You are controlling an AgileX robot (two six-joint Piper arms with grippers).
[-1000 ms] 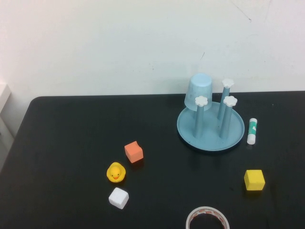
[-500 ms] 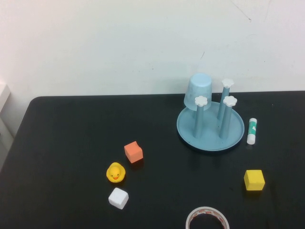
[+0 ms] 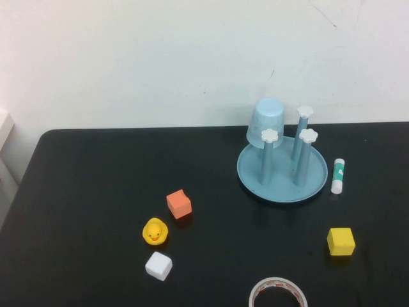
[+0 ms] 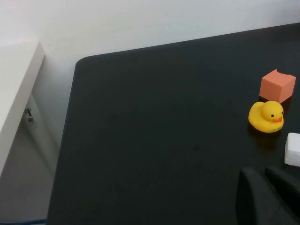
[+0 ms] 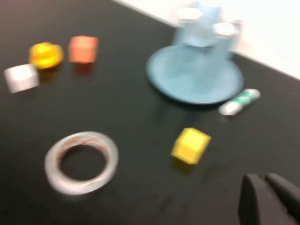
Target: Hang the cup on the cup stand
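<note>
The jaws of the left gripper (image 4: 269, 197) appear to you only in the left wrist view, as two dark fingers pressed close together with nothing between them, held above the near left part of the tabletop (image 3: 96, 192). The jaws of the right gripper (image 5: 267, 199) show likewise only in the right wrist view: closed, empty, raised over the near right part of the tabletop. Neither gripper enters the high view.

Just beyond the left jaws you see a white cube (image 4: 294, 150), a yellow rubber duck (image 4: 266, 117) and an orange cube (image 4: 277, 86); this view also shows the tabletop's left edge and a white ledge (image 4: 16, 89) beside it. Beyond the right jaws lie a yellow cube (image 5: 190, 145), a roll of clear tape (image 5: 80, 161) and a glue stick (image 5: 238, 101). The stick carries a green label, but its writing cannot be read.

Only the high view gives you the task's things plainly. The cup stand (image 3: 282, 171) sits at the far right of the tabletop, with three flower-capped posts exposed. The cup (image 3: 266, 123) hangs upside down over the stand's far left post, mouth down and base up, its long axis nearly upright with a slight lean. In the right wrist view the cup is blurred behind the posts.
</note>
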